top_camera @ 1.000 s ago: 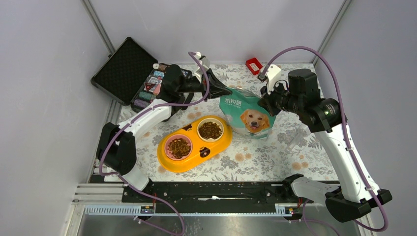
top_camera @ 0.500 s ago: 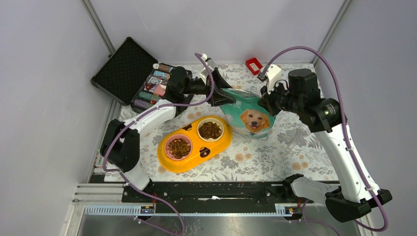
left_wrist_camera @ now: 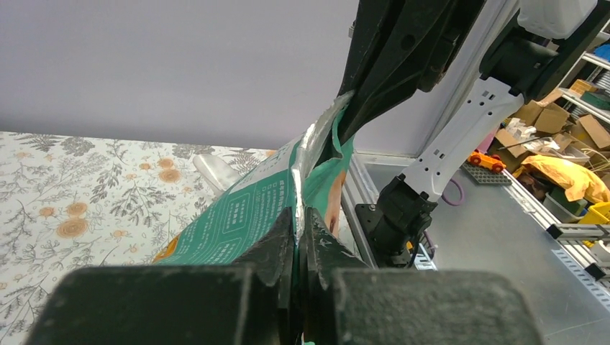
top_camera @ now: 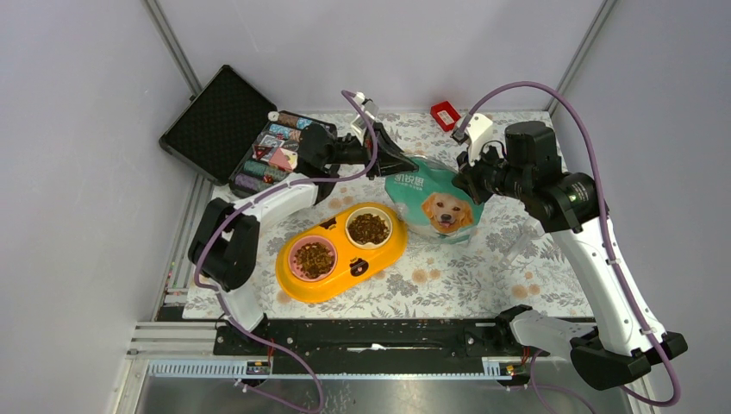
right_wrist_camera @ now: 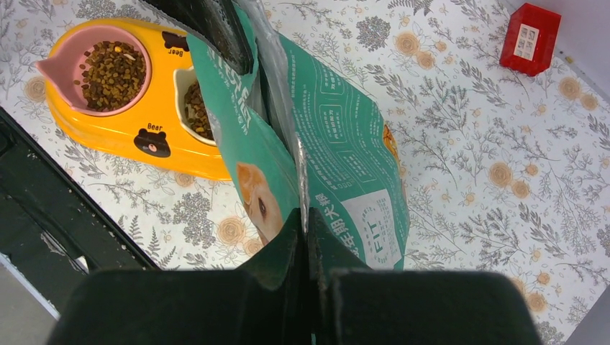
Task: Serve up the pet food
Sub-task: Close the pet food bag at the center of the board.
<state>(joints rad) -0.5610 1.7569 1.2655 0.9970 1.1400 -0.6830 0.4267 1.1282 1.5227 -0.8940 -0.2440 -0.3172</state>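
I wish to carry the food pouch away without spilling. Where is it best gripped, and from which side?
Take the pet food pouch by its top edge, coming in from either end. That edge is uppermost, thin and flat, so jaws can pinch it; the body below is wide and bulging.

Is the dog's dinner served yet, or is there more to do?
Mostly served: both halves of the yellow feeder hold kibble. In hand: the left gripper and the right gripper each pinch the top edge of the teal pouch. Left, probably: closing the pouch or setting it aside.
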